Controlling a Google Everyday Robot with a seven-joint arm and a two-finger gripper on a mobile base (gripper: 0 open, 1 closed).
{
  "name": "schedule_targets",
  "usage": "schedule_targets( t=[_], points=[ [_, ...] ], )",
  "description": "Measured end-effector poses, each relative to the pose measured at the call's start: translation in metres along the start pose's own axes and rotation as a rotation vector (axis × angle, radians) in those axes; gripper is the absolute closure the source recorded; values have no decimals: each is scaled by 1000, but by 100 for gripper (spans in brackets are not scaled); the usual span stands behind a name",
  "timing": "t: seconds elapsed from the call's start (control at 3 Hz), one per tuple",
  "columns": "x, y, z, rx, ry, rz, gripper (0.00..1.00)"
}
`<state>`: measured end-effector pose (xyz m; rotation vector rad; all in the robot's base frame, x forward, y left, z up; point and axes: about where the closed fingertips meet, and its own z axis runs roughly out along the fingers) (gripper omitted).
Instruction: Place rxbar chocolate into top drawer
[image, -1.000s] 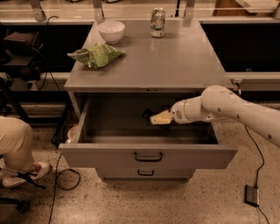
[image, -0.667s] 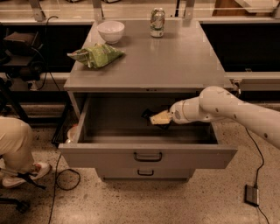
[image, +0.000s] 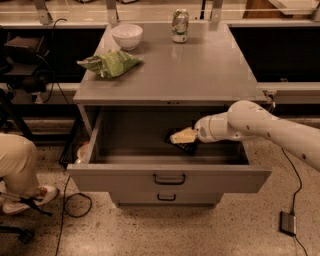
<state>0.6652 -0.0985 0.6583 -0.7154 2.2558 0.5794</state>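
1. Top drawer (image: 125, 176): pulled fully out from the cabinet, with the dark handle (image: 169, 179) at the middle of its front edge. Opening is done; nothing bars the way in.
2. Gripper (image: 181, 136): inside the drawer, reaching in over the right edge on the pale arm (image: 260, 127). It sits a little right of the drawer's centre, between the back and front edges.
3. Chocolate bar (image: 187, 147): a dark flat shape directly under the gripper and touching it, low in the drawer and apparently at or just above the floor.
4. Grip: cannot tell whether the gripper has hold of the bar or has let it go, as the two overlap.
5. Progress, by judgement: the carry into the drawer is done and the bar is within its walls. What remains is letting go, if that is not yet done, and lifting the arm clear. The task does not ask for the drawer to be closed.
6. Lower drawer (image: 200, 198): shut, with a smaller handle.
7. Cabinet top (image: 210, 70): a green snack bag (image: 111, 63) near the left edge, a white bowl (image: 126, 36) at the back-left corner, and a can (image: 180, 25) at the back edge.
8. A person's leg (image: 15, 165) shows at the left of the frame, well apart from the drawer.
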Motion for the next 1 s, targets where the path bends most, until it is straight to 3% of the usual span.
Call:
schedule_targets(
  t=[0.33, 0.67, 1.0],
  points=[
    [3, -11, -18, 33, -30, 19, 0],
    [8, -35, -50, 103, -79, 54, 0],
    [11, -46, -74, 123, -122, 63, 0]
  ],
)
